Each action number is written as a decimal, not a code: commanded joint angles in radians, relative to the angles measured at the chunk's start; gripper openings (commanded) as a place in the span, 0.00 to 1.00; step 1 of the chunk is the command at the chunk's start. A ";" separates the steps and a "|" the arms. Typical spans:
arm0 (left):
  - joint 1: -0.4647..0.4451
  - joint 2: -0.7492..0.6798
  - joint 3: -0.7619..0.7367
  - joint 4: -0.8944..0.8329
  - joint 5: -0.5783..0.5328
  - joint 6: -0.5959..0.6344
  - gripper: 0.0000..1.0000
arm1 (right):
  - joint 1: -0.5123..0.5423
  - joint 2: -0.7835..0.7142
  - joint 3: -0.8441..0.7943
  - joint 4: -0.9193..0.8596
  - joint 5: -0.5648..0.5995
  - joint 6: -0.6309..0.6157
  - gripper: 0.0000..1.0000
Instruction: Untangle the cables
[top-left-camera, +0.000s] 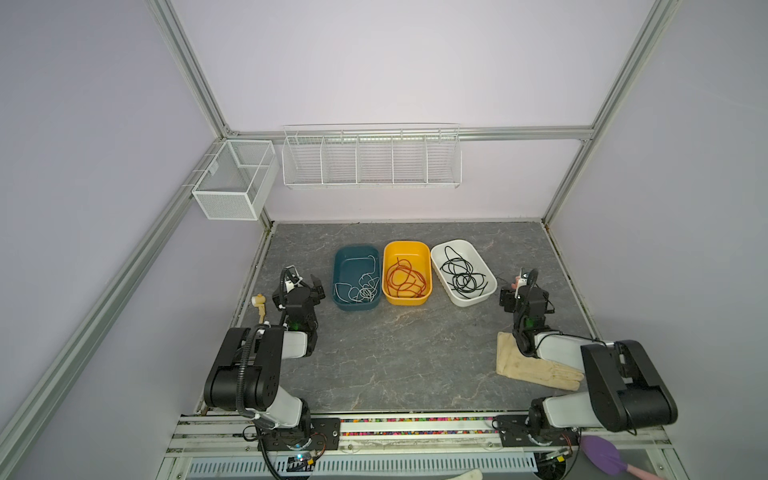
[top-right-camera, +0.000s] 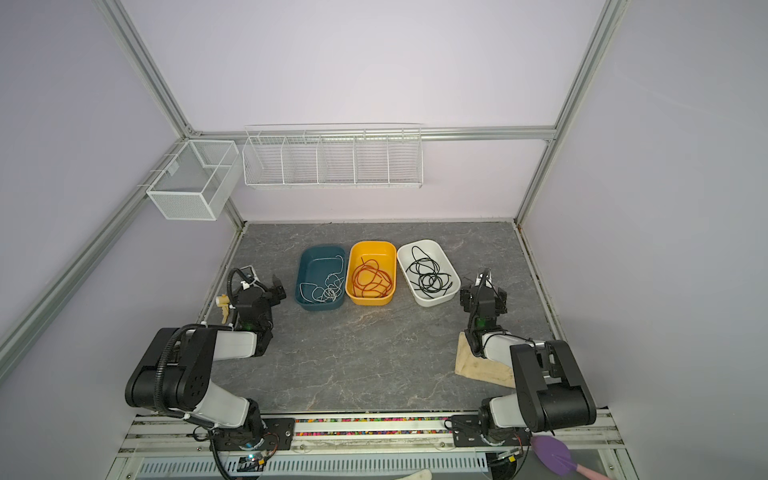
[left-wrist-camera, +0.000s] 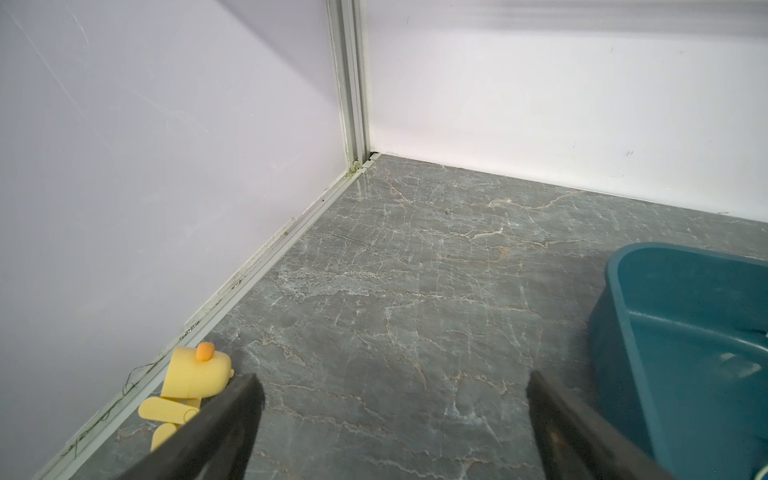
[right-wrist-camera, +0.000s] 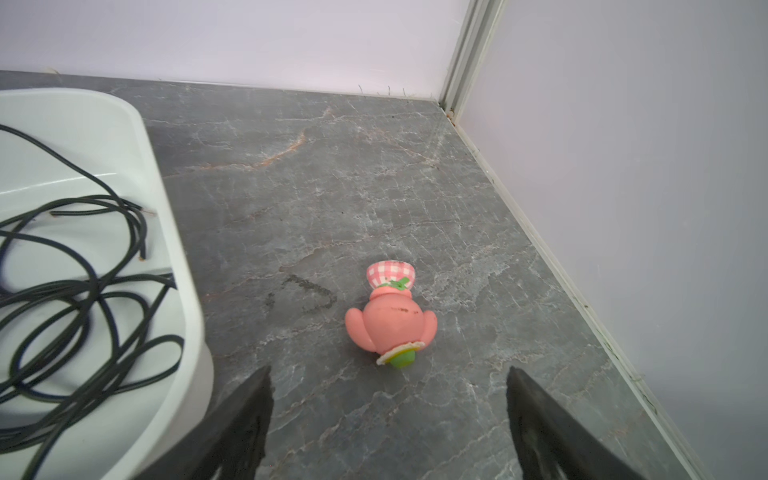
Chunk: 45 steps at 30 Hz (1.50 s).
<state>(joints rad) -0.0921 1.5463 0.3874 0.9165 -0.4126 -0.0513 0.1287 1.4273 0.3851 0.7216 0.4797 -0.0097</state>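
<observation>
**On the table (top-left-camera: 395, 353), the cables (top-left-camera: 405, 279) lie sorted by colour**

The white cable (top-left-camera: 359, 286) lies loosely looped in the blue bin (top-left-camera: 338, 270). The red-orange cable (top-right-camera: 372, 280) lies in the yellow bin (top-left-camera: 406, 248) beside it, and the black cable (top-left-camera: 463, 274) in the white bin (top-left-camera: 478, 253). The left gripper (left-wrist-camera: 392, 386) hovers over bare table between a yellow toy (left-wrist-camera: 195, 374) and the blue bin, jaws wide and empty. The right gripper (right-wrist-camera: 388, 382), also spread wide and holding nothing, hangs near a pink toy (right-wrist-camera: 390, 320) beside the white bin. A beige glove (top-left-camera: 536, 370) lies under the right arm.
</observation>
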 joint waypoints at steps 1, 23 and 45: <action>-0.001 0.011 -0.007 0.025 0.008 0.011 0.99 | -0.016 0.035 -0.020 0.143 -0.060 -0.042 0.89; -0.001 0.011 -0.007 0.025 0.008 0.012 0.99 | -0.073 0.114 -0.028 0.219 -0.162 -0.010 0.89; -0.001 0.011 -0.006 0.026 0.007 0.012 0.99 | -0.073 0.113 -0.028 0.219 -0.166 -0.010 0.89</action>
<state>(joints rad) -0.0921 1.5467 0.3874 0.9165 -0.4103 -0.0513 0.0605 1.5402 0.3492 0.9241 0.3202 -0.0227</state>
